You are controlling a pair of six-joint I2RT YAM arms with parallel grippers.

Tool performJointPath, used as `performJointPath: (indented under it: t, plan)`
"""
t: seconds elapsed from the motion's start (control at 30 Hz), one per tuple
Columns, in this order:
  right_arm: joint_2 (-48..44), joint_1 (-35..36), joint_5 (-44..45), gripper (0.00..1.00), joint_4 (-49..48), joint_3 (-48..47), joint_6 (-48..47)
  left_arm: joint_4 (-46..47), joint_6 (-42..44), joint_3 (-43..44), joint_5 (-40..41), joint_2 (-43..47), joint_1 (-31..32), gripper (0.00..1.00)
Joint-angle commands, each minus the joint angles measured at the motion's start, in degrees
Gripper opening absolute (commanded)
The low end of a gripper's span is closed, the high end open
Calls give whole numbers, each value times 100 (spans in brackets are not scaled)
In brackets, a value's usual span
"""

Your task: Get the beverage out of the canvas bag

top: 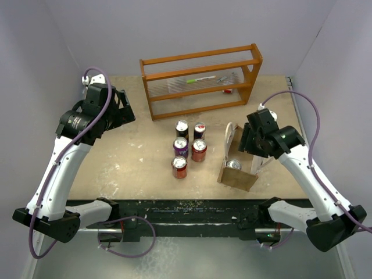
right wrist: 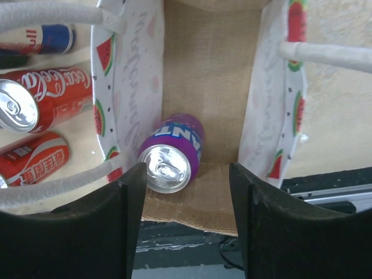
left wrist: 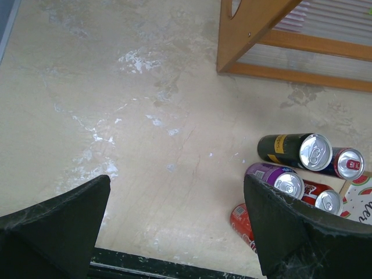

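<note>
The canvas bag (top: pixel 239 176) stands open on the table, right of centre, tan with white loop handles (right wrist: pixel 328 55) and a watermelon-print lining (right wrist: pixel 131 75). Inside it a purple Fanta can, the beverage (right wrist: pixel 170 154) (top: pixel 233 165), stands near the left wall with its silver top up. My right gripper (right wrist: pixel 187 192) (top: pixel 246 141) hovers over the bag's mouth, open, with nothing between its fingers; the can sits just ahead of the left finger (right wrist: pixel 116 226). My left gripper (left wrist: pixel 177 215) (top: pixel 124 110) is open above bare table at the back left, far from the bag.
Several cans (top: pixel 189 148) stand grouped on the table left of the bag, red, purple and dark ones (left wrist: pixel 299 152). An orange wooden rack (top: pixel 200 81) (left wrist: pixel 256 35) holding small items stands at the back. A black rail (top: pixel 186 209) runs along the near table edge.
</note>
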State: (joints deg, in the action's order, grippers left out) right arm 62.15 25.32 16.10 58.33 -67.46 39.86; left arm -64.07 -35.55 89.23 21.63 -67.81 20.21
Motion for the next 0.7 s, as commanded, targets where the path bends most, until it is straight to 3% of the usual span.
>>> performJointPath:
  t: [0.0,0.13,0.37,0.67]
  plan:
    - [108,-35,-568,59,-128,63,-17,152,-84,7,-3,14,-50,99]
    - [282,-35,-950,61,-254,349,-165,128,-71,28,17,9,-52,99]
    - [586,-32,-1772,86,-334,673,-553,77,-48,55,45,-34,-52,99]
    - [639,-27,-2199,94,-670,1388,-602,89,-13,68,43,-137,-52,99]
